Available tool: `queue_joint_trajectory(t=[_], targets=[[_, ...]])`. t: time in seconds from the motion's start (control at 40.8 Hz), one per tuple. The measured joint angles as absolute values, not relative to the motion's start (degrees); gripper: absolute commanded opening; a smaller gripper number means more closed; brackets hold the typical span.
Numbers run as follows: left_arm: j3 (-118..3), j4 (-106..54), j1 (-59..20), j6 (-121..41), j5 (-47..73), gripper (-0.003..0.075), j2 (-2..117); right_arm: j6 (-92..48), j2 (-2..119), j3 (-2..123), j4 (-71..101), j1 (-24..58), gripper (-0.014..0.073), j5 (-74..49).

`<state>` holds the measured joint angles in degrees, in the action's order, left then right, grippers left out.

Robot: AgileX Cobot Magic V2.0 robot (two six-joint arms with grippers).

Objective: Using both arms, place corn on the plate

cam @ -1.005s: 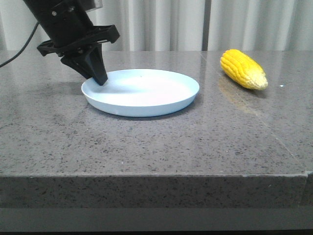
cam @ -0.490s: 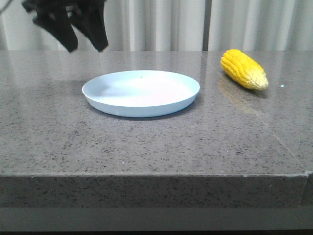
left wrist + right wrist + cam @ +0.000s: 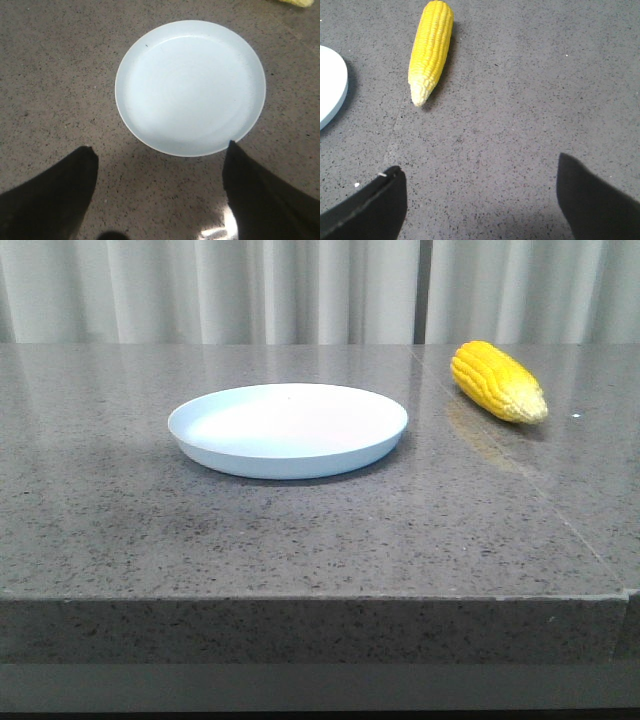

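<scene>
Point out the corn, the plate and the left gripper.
corn [image 3: 497,381], front view, middle of the yellow cob.
plate [image 3: 250,462], front view, near rim.
left gripper [image 3: 160,152], left wrist view, midway between its dark fingertips.

Counter [image 3: 300,540]: polished speckled grey stone, glossy w/ faint reflections, smooth top. Plate [image 3: 288,428]: plain pale blue-white, smooth, looks like plastic, slight sheen. Corn [image 3: 497,381]: bumpy kernel rows, waxy yellow, paler tip. Curtain [image 3: 250,290] beyond counter's far edge: pale matt cloth, pleated.
</scene>
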<state>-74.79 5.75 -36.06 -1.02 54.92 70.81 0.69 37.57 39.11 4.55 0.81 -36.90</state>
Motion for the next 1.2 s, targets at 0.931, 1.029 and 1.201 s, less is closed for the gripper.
queue_joint_trajectory(t=[0.931,1.029,1.201], targets=[[-50.10,6.20,-36.19,1.24,49.73,0.0510,39.00,0.66,37.57,39.23,4.55,0.81,0.0632,-35.32],[-50.10,6.20,-36.19,1.24,49.73,0.0510,39.00,0.66,38.70,40.75,4.55,0.81,0.0632,-35.89],[-50.10,6.20,-36.19,1.24,49.73,0.0510,38.91,0.55,45.16,47.94,4.76,3.87,0.0632,-44.00]])
